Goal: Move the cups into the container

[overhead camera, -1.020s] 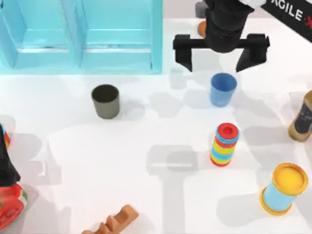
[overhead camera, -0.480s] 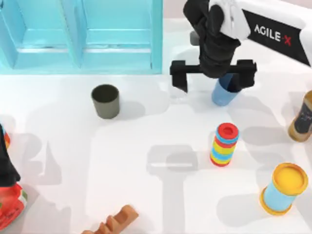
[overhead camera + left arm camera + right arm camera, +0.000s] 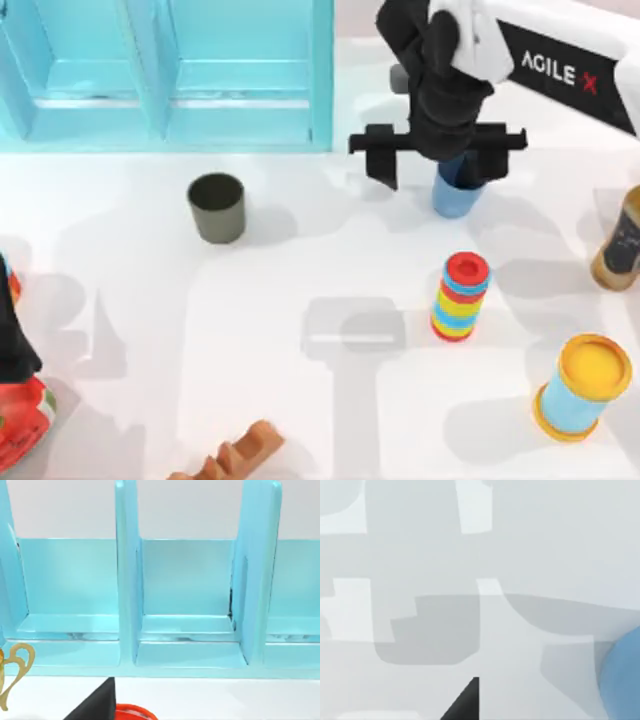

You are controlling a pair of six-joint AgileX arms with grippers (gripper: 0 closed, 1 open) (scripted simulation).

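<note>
Blue cup (image 3: pixel 455 196) sits under the right end effector's (image 3: pixel 437 160) spread right finger.

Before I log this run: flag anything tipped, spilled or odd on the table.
Nothing stands out. The blue cup, olive-grey cup and ring stack all stand upright. The right tool hangs open above the blue cup.

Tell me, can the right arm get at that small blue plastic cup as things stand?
Probably yes. The right claw hangs open right over the small blue plastic cup, one finger at its rim, and nothing stands between them; the striped ring stack stands apart.
</note>
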